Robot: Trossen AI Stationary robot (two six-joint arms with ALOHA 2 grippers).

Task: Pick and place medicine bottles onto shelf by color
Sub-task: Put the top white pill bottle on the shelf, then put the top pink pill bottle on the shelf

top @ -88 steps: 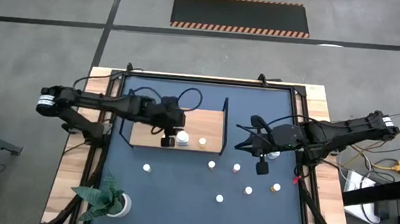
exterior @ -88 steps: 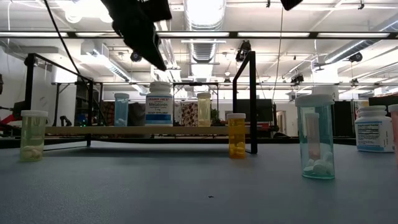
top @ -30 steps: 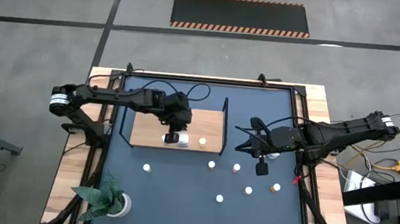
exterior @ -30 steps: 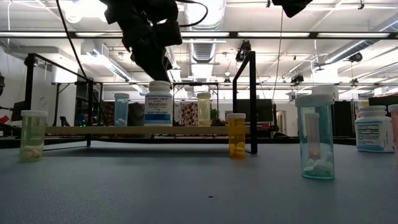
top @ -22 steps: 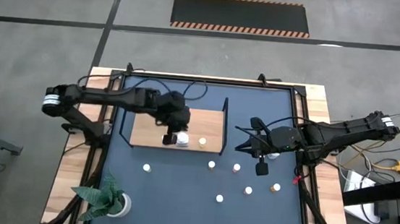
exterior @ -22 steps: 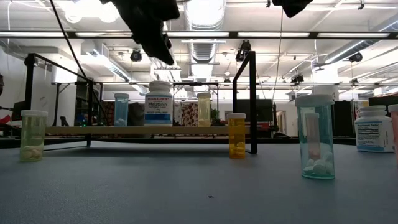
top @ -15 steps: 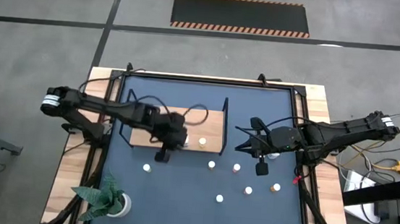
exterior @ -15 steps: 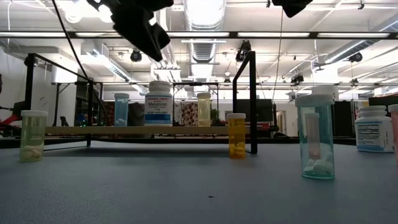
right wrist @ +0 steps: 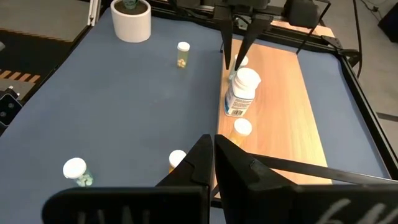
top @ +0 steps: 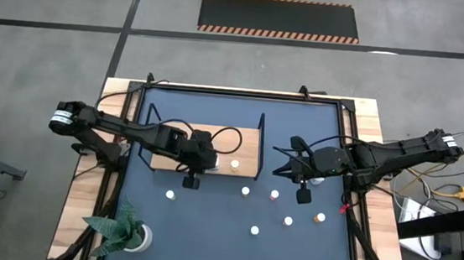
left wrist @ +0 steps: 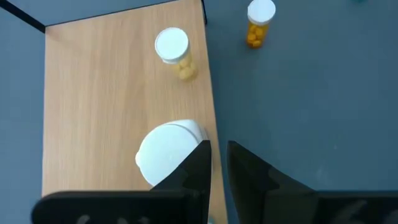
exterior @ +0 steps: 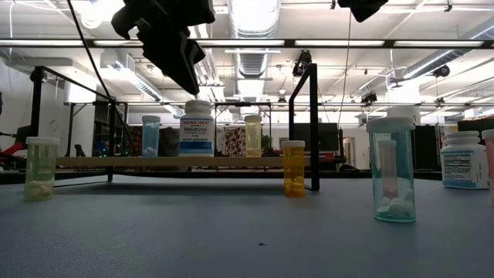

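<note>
Dark fingers of the left gripper (left wrist: 217,163) stand with only a narrow slit between them and hold nothing; they hang above the front edge of the shelf (top: 168,138), just beside the large white-capped bottle (left wrist: 169,155) that stands upright on the wood. In the low view this gripper (exterior: 187,83) sits above and a little to one side of that bottle's cap, not touching it. A smaller bottle with yellow pills (left wrist: 173,48) stands farther along the board, and an orange bottle (left wrist: 260,20) stands on the tabletop just off the shelf's edge.

Across the table, the right gripper (right wrist: 214,152) is fully closed and empty, held over the tabletop to the right of the shelf, with the large white bottle (right wrist: 240,93) and the left arm's fingers ahead of it.

Blue-grey tabletop (top: 230,243) carries the loose bottles: from above, one white cap (top: 171,195) lies near the left gripper, others are scattered toward the right (top: 288,222). At table height a pale yellow bottle (exterior: 41,167) stands far left, an orange one (exterior: 293,167) near the shelf's black frame post, a teal-tinted one holding white tablets (exterior: 391,169) closer in, and a wide white labelled one (exterior: 464,160) at the right. A white pot with a green plant (top: 126,230) sits at the front left corner. Beyond is a workshop with bright ceiling lights and a grey concrete floor bearing a black mat with striped edges (top: 280,17).
</note>
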